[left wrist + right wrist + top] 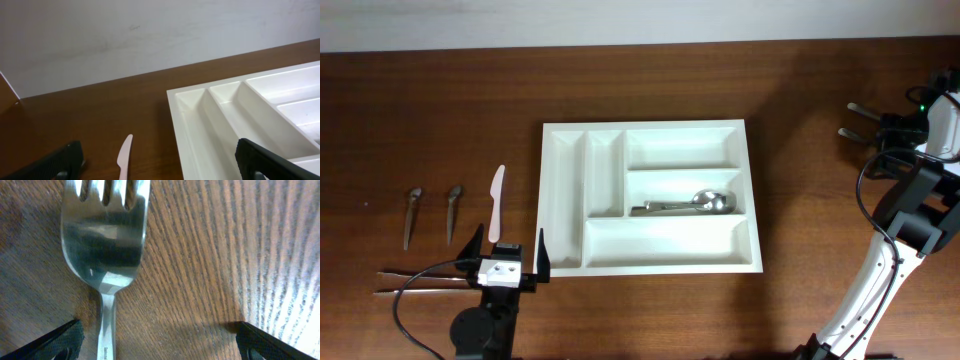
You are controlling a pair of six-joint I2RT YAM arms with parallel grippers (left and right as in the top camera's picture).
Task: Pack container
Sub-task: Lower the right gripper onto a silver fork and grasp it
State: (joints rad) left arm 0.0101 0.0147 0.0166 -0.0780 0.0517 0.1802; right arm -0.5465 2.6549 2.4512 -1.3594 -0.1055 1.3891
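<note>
The container [680,148] is a white compartment tray in the middle of the table. Metal spoons [692,204] lie in its middle long compartment. My left gripper [510,254] stands open by the tray's near left corner, and nothing lies between its jaws. In the left wrist view the tray's rim [175,102] is to the right and a white plastic knife [124,157] lies ahead between the open fingers [57,161]. My right gripper [160,345] is open, low over a metal fork [104,245] whose handle runs beside the left finger. Overhead, this gripper [892,135] is at the far right.
The white knife [497,203] lies left of the tray. Two small metal utensils [411,215] [452,210] lie further left. Long thin pieces [415,280] lie near the front left edge. Metal cutlery ends [858,108] show beside the right gripper.
</note>
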